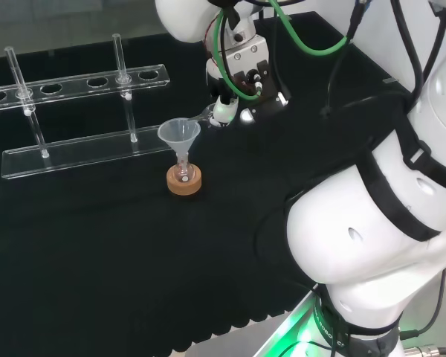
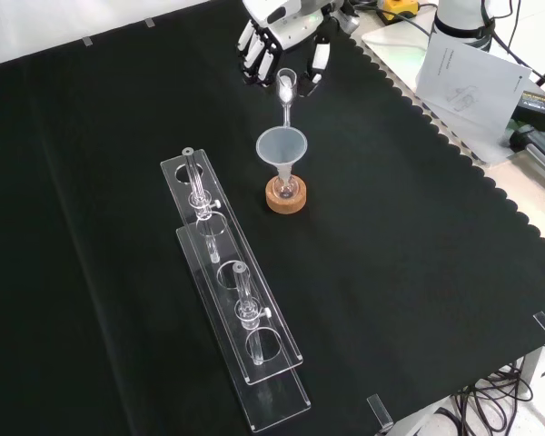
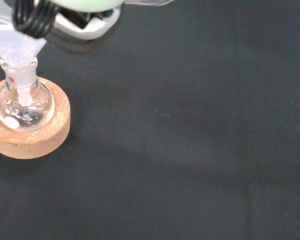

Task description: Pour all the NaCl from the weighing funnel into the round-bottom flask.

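Note:
A small round-bottom flask sits upright in a cork ring near the middle of the cloth, with a clear plastic funnel in its neck. In the head view the funnel and cork ring stand left of the hand. The hand is shut on a clear weighing funnel. Its stem slants down to the plastic funnel's rim, and white powder shows in its upper part. In the wrist view the flask on its cork ring holds a little white material at the bottom.
A long clear rack with upright glass tubes lies left of the flask in the front view, and behind it in the head view. Papers and cables lie beyond the cloth's scalloped right edge. The arm's white links stand at the right.

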Robot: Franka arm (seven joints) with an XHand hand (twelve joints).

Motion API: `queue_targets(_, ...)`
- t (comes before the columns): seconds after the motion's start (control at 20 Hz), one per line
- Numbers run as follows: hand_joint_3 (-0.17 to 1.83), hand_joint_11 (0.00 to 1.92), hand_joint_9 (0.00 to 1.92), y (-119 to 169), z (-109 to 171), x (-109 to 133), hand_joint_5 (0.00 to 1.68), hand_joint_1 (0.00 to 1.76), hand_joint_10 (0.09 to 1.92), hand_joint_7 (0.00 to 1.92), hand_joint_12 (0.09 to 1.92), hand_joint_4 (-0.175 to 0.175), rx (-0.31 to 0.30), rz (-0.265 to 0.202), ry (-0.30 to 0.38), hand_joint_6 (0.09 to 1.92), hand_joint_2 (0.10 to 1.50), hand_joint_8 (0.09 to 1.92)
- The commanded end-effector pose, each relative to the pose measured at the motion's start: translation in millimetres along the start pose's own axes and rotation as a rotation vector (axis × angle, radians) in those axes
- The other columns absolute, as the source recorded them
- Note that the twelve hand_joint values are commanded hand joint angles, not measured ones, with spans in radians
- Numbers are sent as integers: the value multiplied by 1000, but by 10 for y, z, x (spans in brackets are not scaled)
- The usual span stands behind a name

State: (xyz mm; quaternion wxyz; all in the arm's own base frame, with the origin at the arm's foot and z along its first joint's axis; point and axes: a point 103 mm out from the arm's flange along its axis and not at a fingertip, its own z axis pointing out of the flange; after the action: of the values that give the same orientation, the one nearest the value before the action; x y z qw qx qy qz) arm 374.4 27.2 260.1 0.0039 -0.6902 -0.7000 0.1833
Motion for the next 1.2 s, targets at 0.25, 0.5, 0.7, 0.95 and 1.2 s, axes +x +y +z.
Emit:
queue_targets(0.25, 606, 731, 981, 60, -63, -5, 1221, 1103, 354, 649, 1103, 175, 19, 6, -60, 746, 702, 641)
queue_targets(0.5, 605, 732, 981, 81, -93, 5, 1221, 1103, 353, 649, 1102, 175, 25, 3, -91, 745, 702, 641)
queue_targets(0.7, 604, 732, 982, 94, -108, 34, 1221, 1103, 353, 649, 1102, 175, 28, -2, -100, 745, 703, 642)
queue_targets(0.95, 603, 734, 983, 106, -130, 69, 1221, 1103, 352, 648, 1102, 175, 32, -4, -119, 744, 703, 642)
queue_targets(1.2, 603, 735, 984, 113, -160, 100, 1221, 1103, 351, 648, 1101, 175, 35, -5, -166, 744, 703, 643)
